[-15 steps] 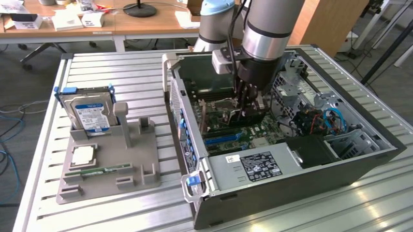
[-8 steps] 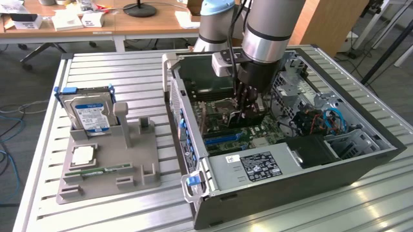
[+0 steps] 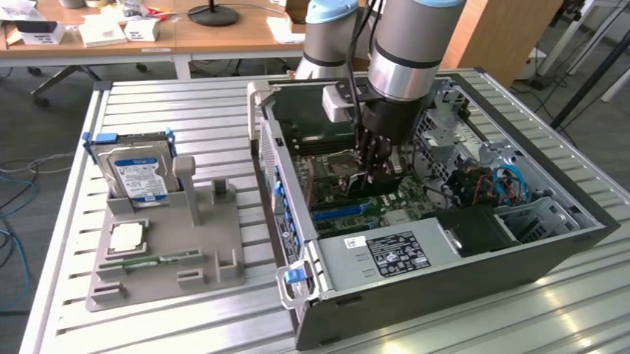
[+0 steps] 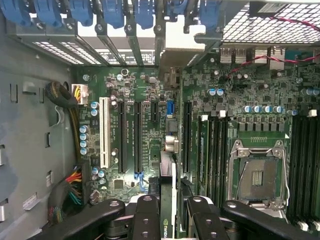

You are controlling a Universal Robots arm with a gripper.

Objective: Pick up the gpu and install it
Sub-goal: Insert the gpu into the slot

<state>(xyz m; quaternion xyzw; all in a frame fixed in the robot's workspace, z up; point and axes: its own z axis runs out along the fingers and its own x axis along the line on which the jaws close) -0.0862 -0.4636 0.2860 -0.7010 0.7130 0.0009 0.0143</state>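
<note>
Black fingers (image 4: 146, 216) of the gripper (image 4: 172, 202) are clamping the gpu (image 4: 166, 229) from both flat sides, so the jaws are standing partly closed on the card. The gpu is hanging edge-on inside the computer case (image 3: 551, 258). Its green logo is showing between the fingers, and its far end is pointing toward the case's rear wall, where a row of blue latches (image 4: 115, 12) is sitting. The card is standing over the green motherboard (image 4: 130, 95) on the case floor, lining up roughly with the strip between the long black slots (image 4: 186, 135). Whether its lower edge is touching the board I cannot tell.

On the same board a white slot (image 4: 104, 132) is lying nearer the case's grey side wall, and a silver-framed CPU socket (image 4: 260, 177) is lying on the other side of the card. The arm (image 3: 403, 66) is standing upright over the middle of the case. A silver power supply (image 3: 394, 254) with a dark label is filling the case's near end.

Outside the case, on the exterior view's left of it, a grey holder (image 3: 167, 251) is resting on the slatted metal surface (image 3: 177, 110). It is carrying an upright hard drive (image 3: 138, 173) and a flat green memory stick (image 3: 153, 259).
</note>
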